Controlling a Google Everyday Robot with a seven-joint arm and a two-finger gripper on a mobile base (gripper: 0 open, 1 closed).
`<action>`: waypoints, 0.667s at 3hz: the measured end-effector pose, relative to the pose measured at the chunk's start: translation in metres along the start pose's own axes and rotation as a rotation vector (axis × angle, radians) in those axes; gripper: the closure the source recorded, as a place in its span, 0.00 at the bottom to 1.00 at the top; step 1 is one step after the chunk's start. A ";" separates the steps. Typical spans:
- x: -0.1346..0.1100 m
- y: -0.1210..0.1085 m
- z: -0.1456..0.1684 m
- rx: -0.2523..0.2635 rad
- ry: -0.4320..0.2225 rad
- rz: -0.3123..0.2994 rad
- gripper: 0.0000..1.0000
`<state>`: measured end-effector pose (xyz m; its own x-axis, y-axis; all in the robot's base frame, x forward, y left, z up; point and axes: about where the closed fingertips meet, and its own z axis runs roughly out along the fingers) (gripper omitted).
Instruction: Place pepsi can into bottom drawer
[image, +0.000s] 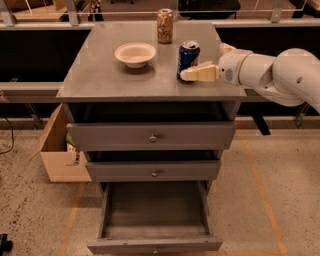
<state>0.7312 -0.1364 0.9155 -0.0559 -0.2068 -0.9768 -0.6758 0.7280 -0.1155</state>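
The pepsi can (188, 57), dark blue with a silver top, stands upright on the right side of the grey cabinet top (100, 75). My gripper (204, 64) reaches in from the right at can height. Its near cream finger (200, 74) lies across the front of the can's lower part, and the other finger (225, 48) shows behind and to the right. The fingers are apart, and I cannot tell if they touch the can. The bottom drawer (155, 244) is pulled out below, its grey tray empty.
A cream bowl (135, 53) sits left of the pepsi can. A tan-gold patterned can (165, 26) stands at the back edge. The two upper drawers (152, 136) are partly open. An open cardboard box (57, 150) stands on the floor to the left.
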 end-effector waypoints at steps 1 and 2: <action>0.005 -0.006 0.026 0.006 0.006 0.012 0.00; 0.006 -0.010 0.051 0.002 -0.001 0.013 0.00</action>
<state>0.7756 -0.1118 0.9016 -0.0639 -0.1970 -0.9783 -0.6734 0.7320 -0.1035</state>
